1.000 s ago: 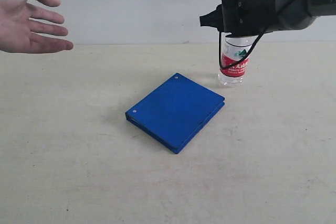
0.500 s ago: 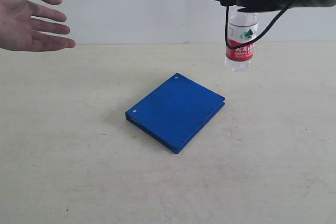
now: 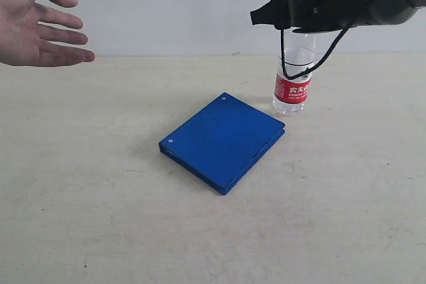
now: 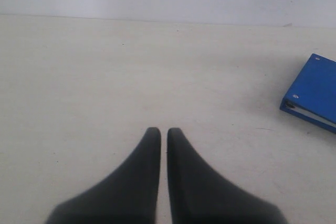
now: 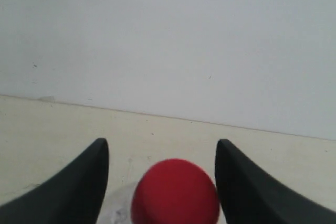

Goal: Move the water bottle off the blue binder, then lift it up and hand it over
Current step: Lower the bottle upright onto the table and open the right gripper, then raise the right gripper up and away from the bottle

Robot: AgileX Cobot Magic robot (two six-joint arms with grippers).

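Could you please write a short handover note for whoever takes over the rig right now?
The left gripper is shut and holds nothing.
The right gripper is opening around the upper part of the water bottle, with fingers on either side of its red cap.
The bottle stands upright beside the far right corner of the blue binder. Whether its base touches the table I cannot tell.
The binder lies flat and closed.
Done: the bottle is off the binder.
Left: lift it and pass it to the open hand at far left.

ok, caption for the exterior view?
Right claw around the top of the water bottle, beside the blue binder; open hand held out at left.
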